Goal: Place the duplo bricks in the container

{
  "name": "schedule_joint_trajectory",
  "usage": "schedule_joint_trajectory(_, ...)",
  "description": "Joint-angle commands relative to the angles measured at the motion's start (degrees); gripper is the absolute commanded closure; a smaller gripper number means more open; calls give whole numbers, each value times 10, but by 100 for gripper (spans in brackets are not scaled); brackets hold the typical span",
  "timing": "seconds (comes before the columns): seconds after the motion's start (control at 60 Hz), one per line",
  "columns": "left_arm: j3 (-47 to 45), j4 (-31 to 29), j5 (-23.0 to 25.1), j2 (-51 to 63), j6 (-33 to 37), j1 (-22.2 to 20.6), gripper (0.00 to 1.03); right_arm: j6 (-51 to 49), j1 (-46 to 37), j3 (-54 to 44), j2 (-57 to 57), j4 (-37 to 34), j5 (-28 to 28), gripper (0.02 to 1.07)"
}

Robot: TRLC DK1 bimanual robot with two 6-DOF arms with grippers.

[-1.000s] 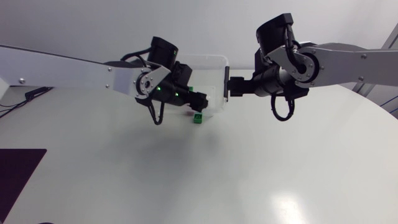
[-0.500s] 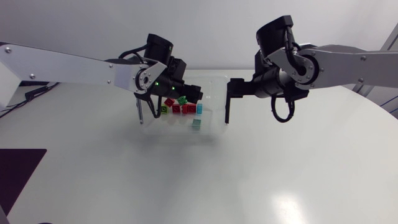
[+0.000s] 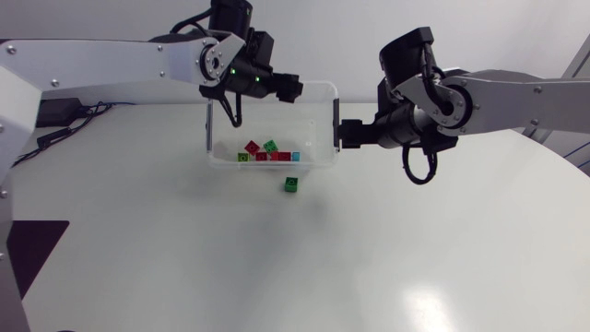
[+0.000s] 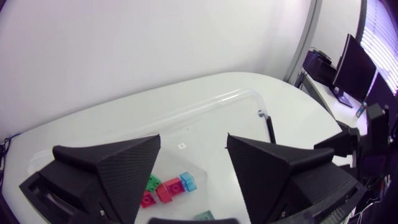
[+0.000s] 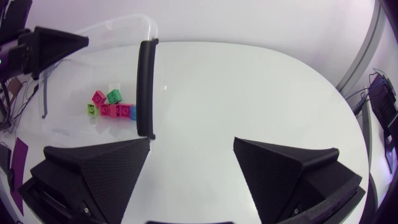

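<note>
A clear plastic container [image 3: 316, 100] with black handles stands at the back middle of the table. Several duplo bricks [image 3: 268, 153], red, green, lime and cyan, lie in a cluster inside it. One green brick [image 3: 291, 184] rests on the table just in front of the container. My left gripper [image 3: 288, 90] hangs open and empty above the container's back rim; in its wrist view the left gripper [image 4: 193, 143] looks down on the bricks [image 4: 169, 189]. My right gripper [image 3: 348, 135] is open beside the right handle [image 5: 145, 87], and that handle lies ahead of the right gripper [image 5: 192, 143], not between its fingers.
The white round table [image 3: 304, 267] stretches in front of the container. A dark mat [image 3: 28, 244] lies at the table's left edge. Cables [image 3: 55, 138] trail at the back left.
My left arm has lifted up and back from low in front of the container, uncovering the bricks inside. The right gripper has stayed by the right handle.
</note>
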Motion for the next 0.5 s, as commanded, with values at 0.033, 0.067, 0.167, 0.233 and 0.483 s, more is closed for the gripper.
schedule_joint_trajectory(0.033, 105, -40, -7, 71, 4, 20, 29, -5, -2, -15, -14, 0, -2, 10)
schedule_joint_trajectory(0.067, 124, -47, -7, 83, 4, 24, 29, -5, -2, -17, -14, 1, -2, 10)
schedule_joint_trajectory(0.167, 177, -70, -7, 119, 7, 27, 29, -5, -3, -21, -15, 1, -3, 10)
schedule_joint_trajectory(0.233, 221, -97, -7, 150, 11, 30, 29, -9, -5, -23, -14, 2, -3, 10)
schedule_joint_trajectory(0.483, 314, -140, -7, 209, 13, 41, 29, -9, -8, -27, -8, 4, -7, 10)
